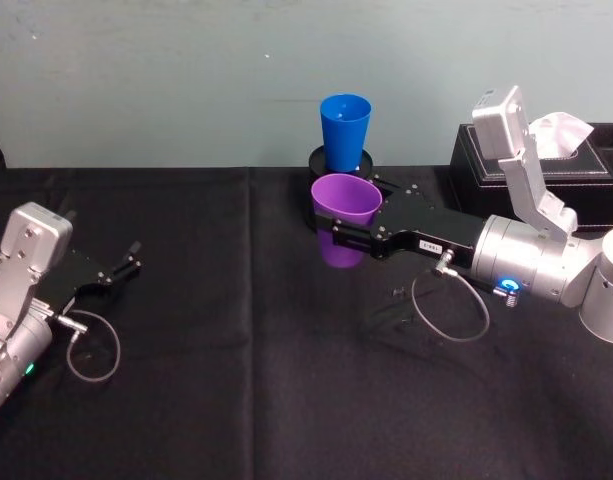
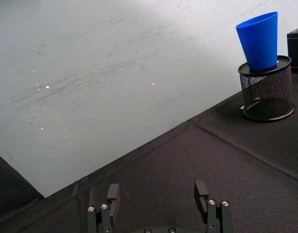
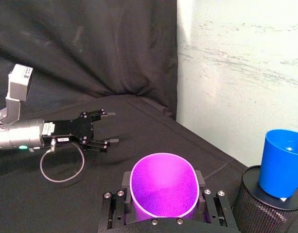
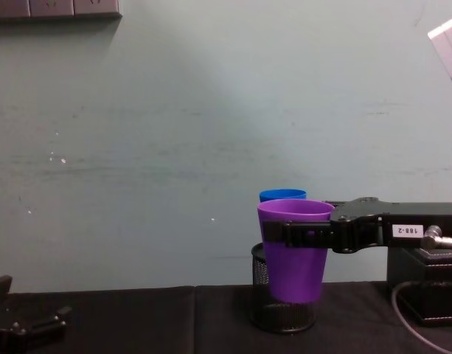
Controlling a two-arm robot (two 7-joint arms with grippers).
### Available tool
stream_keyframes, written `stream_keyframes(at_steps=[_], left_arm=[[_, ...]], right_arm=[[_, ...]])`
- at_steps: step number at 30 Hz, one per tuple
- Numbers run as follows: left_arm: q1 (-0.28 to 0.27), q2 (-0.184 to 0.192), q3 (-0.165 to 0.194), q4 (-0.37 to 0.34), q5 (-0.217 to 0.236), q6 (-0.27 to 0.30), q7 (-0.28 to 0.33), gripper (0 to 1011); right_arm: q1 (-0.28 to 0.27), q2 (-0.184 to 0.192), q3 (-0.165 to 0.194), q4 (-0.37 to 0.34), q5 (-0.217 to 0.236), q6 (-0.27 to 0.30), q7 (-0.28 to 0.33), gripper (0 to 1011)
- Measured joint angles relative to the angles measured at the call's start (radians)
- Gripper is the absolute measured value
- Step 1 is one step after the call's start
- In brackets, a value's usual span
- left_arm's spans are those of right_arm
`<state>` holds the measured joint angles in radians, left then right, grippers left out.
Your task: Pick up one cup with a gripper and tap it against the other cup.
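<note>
Nearest to me, on the left side of the black table (image 1: 236,400), my left gripper (image 1: 134,258) rests parked low, its fingers (image 2: 113,193) spread wide apart with nothing between them. Farther forward and toward the middle, my right gripper (image 1: 331,238) reaches in from the right side, and its fingers are closed against the two sides of the purple cup (image 1: 344,215), just below the rim. The cup is upright, mouth up, and held clear of the table – in the chest view its base hangs in front of the mesh holder (image 4: 281,313). Just behind the purple cup stands that black mesh holder, and the blue cup (image 1: 345,130) sits upright on top of it, its rim higher than the holder's edge. The two cups are near one another; the right wrist view shows a gap between them, so they are apart. To the right of the holder, at the table's far edge, is a black tissue box (image 1: 546,150) with a white tissue sticking up – and behind it all, a pale wall (image 1: 166,80).
</note>
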<state>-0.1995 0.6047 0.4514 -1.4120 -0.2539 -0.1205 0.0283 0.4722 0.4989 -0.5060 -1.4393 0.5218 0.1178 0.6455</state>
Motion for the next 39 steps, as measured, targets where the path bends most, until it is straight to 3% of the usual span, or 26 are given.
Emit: stream_keyframes(at_steps=[39], left_arm=[[0.000,0.000,0.000,0.000,0.000,0.000,0.000,1000]], right_arm=[[0.000,0.000,0.000,0.000,0.000,0.000,0.000,724]])
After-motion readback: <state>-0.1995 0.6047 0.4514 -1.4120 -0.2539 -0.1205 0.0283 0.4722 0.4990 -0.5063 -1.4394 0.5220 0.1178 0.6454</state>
